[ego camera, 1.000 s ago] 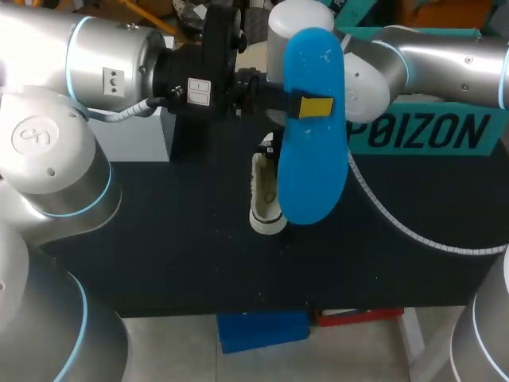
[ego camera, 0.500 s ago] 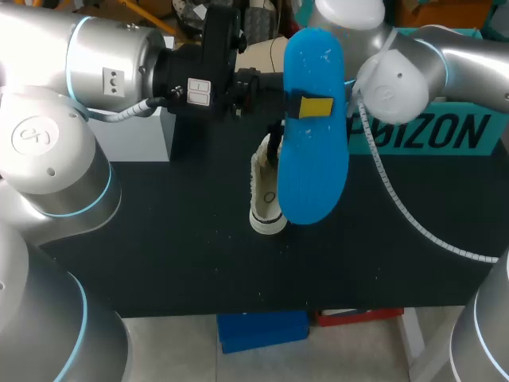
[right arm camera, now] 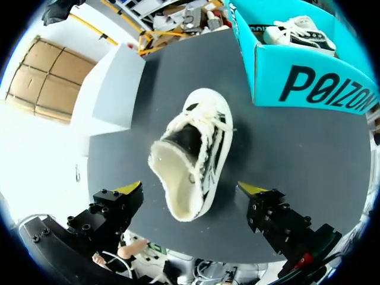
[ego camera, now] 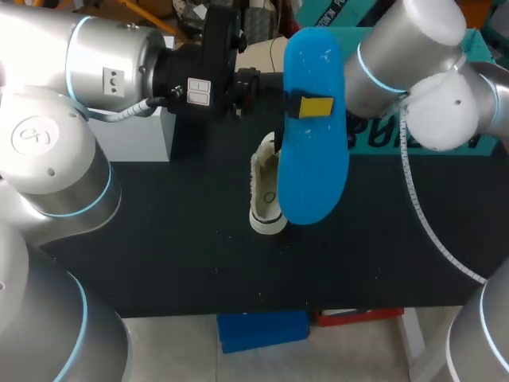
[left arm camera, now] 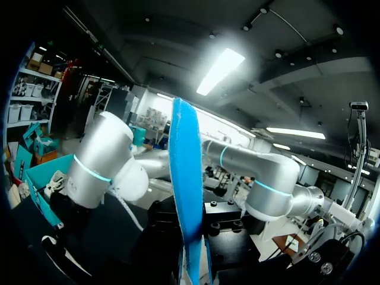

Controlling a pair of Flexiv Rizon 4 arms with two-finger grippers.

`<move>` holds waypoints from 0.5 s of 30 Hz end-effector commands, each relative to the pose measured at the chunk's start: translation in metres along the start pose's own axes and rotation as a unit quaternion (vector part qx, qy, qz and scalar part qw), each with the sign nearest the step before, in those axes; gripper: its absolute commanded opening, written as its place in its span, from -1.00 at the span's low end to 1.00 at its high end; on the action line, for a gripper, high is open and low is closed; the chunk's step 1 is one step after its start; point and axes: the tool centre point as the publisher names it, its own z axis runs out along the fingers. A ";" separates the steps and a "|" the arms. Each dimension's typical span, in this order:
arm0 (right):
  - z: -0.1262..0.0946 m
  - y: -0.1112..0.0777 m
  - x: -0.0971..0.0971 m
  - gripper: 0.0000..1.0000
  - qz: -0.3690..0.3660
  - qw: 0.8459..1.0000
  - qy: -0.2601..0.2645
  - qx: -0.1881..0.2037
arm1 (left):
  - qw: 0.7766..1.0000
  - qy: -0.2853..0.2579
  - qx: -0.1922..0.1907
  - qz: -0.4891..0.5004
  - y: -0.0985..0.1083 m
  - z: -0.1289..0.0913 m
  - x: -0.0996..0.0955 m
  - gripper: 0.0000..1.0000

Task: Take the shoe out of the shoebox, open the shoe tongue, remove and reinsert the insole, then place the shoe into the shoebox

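My left gripper (ego camera: 308, 106) is shut on a blue insole (ego camera: 314, 151), held flat-on above the table; one yellow fingertip shows on its face. In the left wrist view the insole (left arm camera: 185, 196) stands edge-on between the fingers. Under it a white shoe (ego camera: 265, 199) with a fleece lining lies on the black table (ego camera: 159, 255). My right gripper (right arm camera: 191, 188) hangs open above the shoe (right arm camera: 193, 148), its yellow fingertips (right arm camera: 130, 187) wide apart and touching nothing. The right arm (ego camera: 406, 56) comes in at the back right; its gripper is hidden in the head view.
The teal shoebox (right arm camera: 309, 89) stands at the back right with a second shoe (right arm camera: 297, 32) inside it. A grey box (right arm camera: 110, 89) sits at the back left, behind my left arm (ego camera: 103, 64).
My right gripper has opened wide and the right arm has lifted it straight up, still above the shoe. The left arm and the insole have not moved.
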 end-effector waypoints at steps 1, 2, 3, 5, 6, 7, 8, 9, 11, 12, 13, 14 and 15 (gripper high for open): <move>0.000 -0.002 -0.004 1.00 -0.001 0.999 0.053 -0.002 | 1.000 -0.002 0.001 0.000 0.000 0.003 -0.001 -1.00; 0.000 -0.002 -0.004 1.00 -0.001 0.999 0.053 -0.002 | 1.000 -0.002 0.001 0.000 0.000 0.003 -0.001 -1.00; 0.000 -0.002 -0.004 1.00 -0.001 0.999 0.053 -0.002 | 1.000 -0.002 0.001 0.000 0.000 0.003 -0.001 -1.00; 0.000 -0.002 -0.004 1.00 -0.001 0.999 0.053 -0.002 | 1.000 -0.002 0.001 0.000 0.000 0.003 -0.001 -1.00; 0.000 -0.002 -0.004 1.00 -0.001 0.999 0.053 -0.002 | 1.000 -0.002 0.001 0.000 0.000 0.003 -0.001 -1.00; 0.000 -0.002 -0.004 1.00 -0.001 0.999 0.053 -0.002 | 1.000 -0.002 0.001 0.000 0.000 0.003 -0.001 -1.00; -0.004 -0.002 -0.005 1.00 0.008 0.997 0.072 -0.001 | 1.000 -0.002 0.001 0.000 0.000 0.003 -0.001 -1.00; -0.007 -0.001 -0.005 1.00 0.010 0.997 0.074 -0.004 | 1.000 -0.002 0.001 0.000 0.000 0.003 -0.001 -1.00; -0.012 0.001 -0.002 1.00 0.015 0.996 0.088 -0.012 | 1.000 -0.002 0.001 0.000 0.000 0.003 -0.001 -1.00; -0.014 0.002 0.000 1.00 0.016 0.995 0.102 -0.012 | 1.000 -0.002 0.001 0.000 0.000 0.003 -0.001 -1.00; -0.016 0.003 0.002 1.00 0.018 0.994 0.111 -0.015 | 1.000 -0.002 0.001 0.000 0.000 0.003 -0.001 -1.00; -0.018 0.004 0.004 1.00 0.020 0.992 0.121 -0.015 | 1.000 -0.002 0.001 0.000 0.000 0.003 -0.001 -1.00; -0.019 0.005 0.006 1.00 0.024 0.990 0.141 -0.013 | 1.000 -0.002 0.001 0.000 0.000 0.003 -0.001 -1.00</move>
